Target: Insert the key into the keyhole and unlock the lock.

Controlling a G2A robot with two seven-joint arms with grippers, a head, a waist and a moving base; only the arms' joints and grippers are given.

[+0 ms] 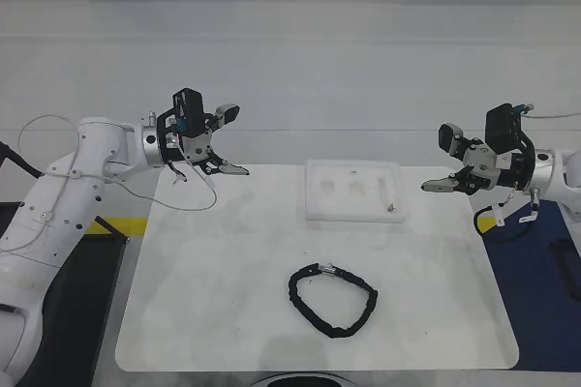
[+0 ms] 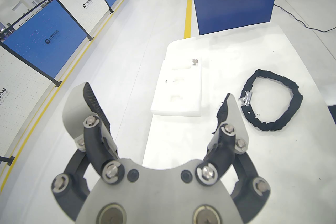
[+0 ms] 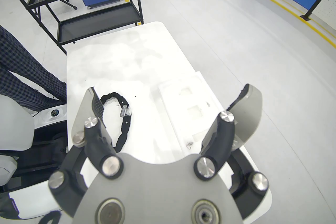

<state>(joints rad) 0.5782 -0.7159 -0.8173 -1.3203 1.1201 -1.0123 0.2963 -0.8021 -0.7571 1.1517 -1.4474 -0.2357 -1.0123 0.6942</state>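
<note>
Key [image 1: 391, 205] is sitting at the corner of the foam [image 1: 321, 193] nearest the right claw [image 1: 438, 160], below and just ahead of it, and well apart from the left claw [image 1: 234, 140]. Whether it is lying flat or standing in the foam cannot be told. Both claws are hanging released at opposite sides of the table [image 1: 203, 310], jaws spread wide and gripping nothing. Lock [image 1: 335, 332] is lying on the table between the two claws, lower than either and nearer the robot, apart from the foam. Materials: the key is showing as a small, thin metal piece. The foam is a white, soft-looking slab with three shallow square recesses. The lock is a limp loop in a black fabric sleeve, closing on a short, shiny metal cylinder [image 1: 325, 271]. The claw pads [image 2: 95, 104] are ribbed black rubber on curved metal fingers. Risks, as judged: a thin key on yielding foam is offering little to pinch, so the right claw is liable to be pressing it in, skewing it or flicking it off the slab. The cylinder is round and tied only to a slack loop, so it is liable to be rolling or sliding under the key's push unless the left claw is pinning it. The keyhole's facing is not discernible, so misalignment and jamming are concerns.
</note>
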